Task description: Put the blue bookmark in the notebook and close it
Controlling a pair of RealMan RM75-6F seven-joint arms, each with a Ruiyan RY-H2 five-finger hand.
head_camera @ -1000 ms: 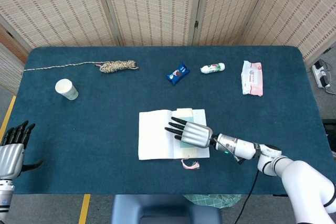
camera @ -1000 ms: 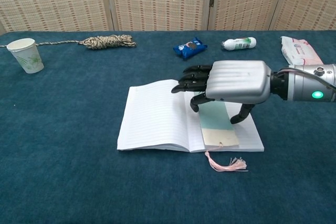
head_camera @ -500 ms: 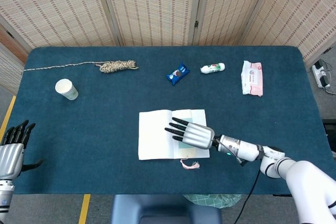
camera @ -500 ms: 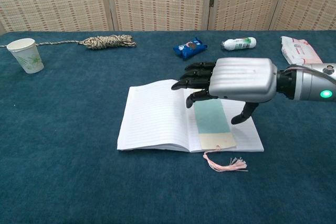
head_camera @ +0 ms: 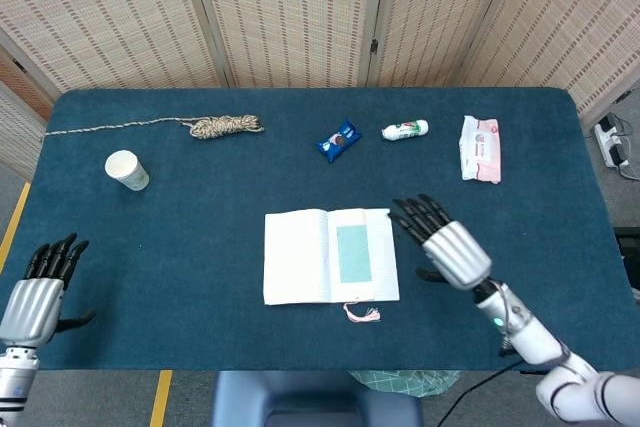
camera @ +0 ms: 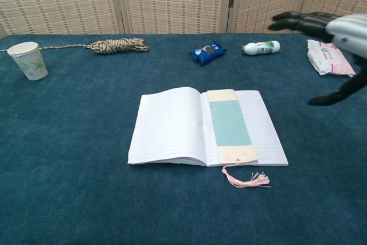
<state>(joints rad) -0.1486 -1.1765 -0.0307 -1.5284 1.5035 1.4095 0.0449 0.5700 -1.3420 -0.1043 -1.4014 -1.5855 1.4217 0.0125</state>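
Note:
The notebook lies open on the blue table. The blue bookmark rests flat on its right page beside the spine, its pink tassel hanging past the front edge. My right hand hovers raised to the right of the notebook, fingers spread, holding nothing. My left hand stays at the front left table edge, fingers apart and empty; the chest view does not show it.
A paper cup and a coiled rope lie at the back left. A blue snack packet, small white bottle and pink wipes pack line the back right.
My right hand has lifted off the right page and drawn away to the right, uncovering the bookmark lying on the page. My left hand shifted slightly right.

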